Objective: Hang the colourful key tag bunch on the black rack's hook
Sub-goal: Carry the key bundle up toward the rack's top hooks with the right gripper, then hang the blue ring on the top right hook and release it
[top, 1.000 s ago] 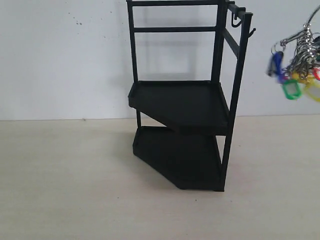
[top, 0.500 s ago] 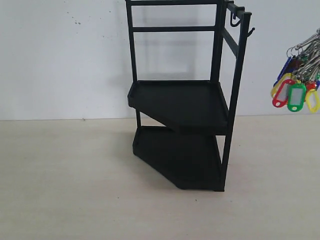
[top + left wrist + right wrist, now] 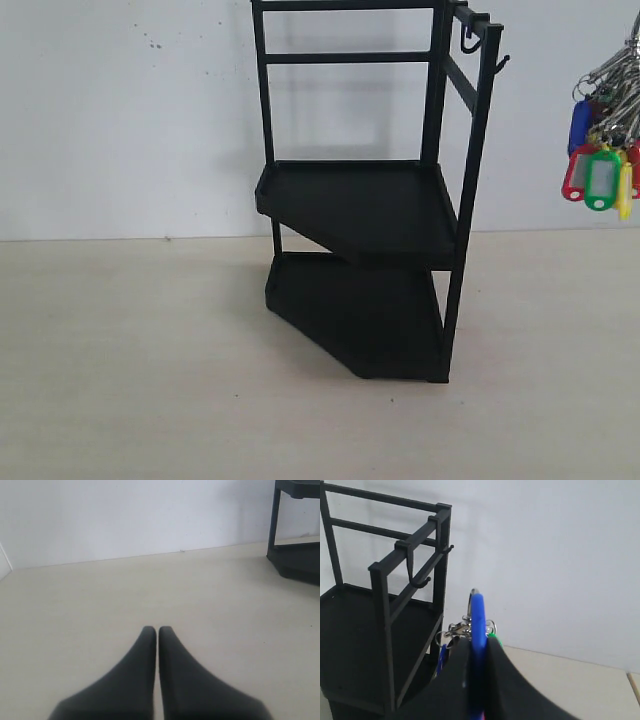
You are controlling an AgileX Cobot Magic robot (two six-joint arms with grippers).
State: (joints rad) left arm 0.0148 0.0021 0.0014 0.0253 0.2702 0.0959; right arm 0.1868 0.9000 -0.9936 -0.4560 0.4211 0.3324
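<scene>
The black rack (image 3: pixel 370 210) stands in the middle of the table. Its hook (image 3: pixel 504 64), a tiny upturned prong, juts from the right upright post near the top. The colourful key tag bunch (image 3: pixel 602 178) hangs in the air at the right edge of the exterior view, clear of the rack and lower than the hook. In the right wrist view my right gripper (image 3: pixel 478 642) is shut on the bunch's blue loop strap (image 3: pixel 477 612), with metal rings (image 3: pixel 462 628) dangling just beyond it and the hook (image 3: pixel 449 548) further off. My left gripper (image 3: pixel 157 630) is shut on nothing above the bare table.
A J-shaped hook (image 3: pixel 468 42) dangles under the rack's top rail, close to the prong. A white wall stands behind the rack. The rack's lower tray (image 3: pixel 295 562) shows at the edge of the left wrist view. The cream tabletop (image 3: pixel 150 350) spreads around the rack.
The key tag bunch has swung and drifted to the right, away from the rack, and now hangs straighter. The rack and the left gripper have not moved.
</scene>
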